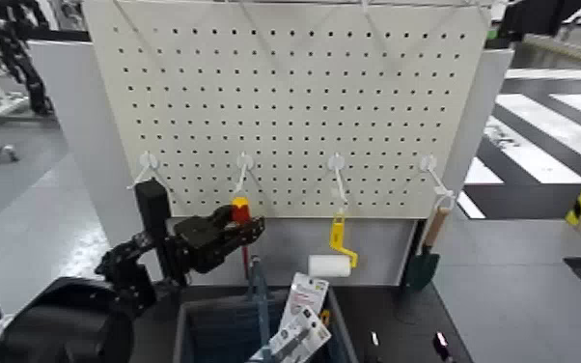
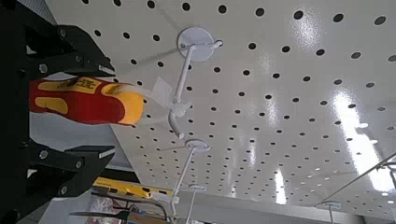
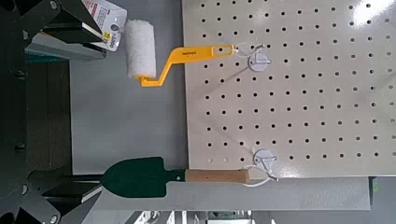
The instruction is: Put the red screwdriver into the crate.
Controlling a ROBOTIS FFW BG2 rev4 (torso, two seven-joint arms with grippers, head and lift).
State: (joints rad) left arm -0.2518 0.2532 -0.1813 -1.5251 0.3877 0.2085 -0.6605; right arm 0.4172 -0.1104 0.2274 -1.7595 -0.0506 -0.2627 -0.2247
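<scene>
The left hand (image 1: 235, 224) straddled the red screwdriver (image 1: 241, 214), its spread fingers not yet clenched, since the tool hung from its pegboard hook (image 1: 245, 162) at twelve o'clock above the crate (image 1: 186, 333).

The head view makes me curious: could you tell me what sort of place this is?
Probably a workshop or lab test bay: a white pegboard with hooks holds hanging tools, a paint roller and a green trowel, and the floor has painted stripes.
</scene>
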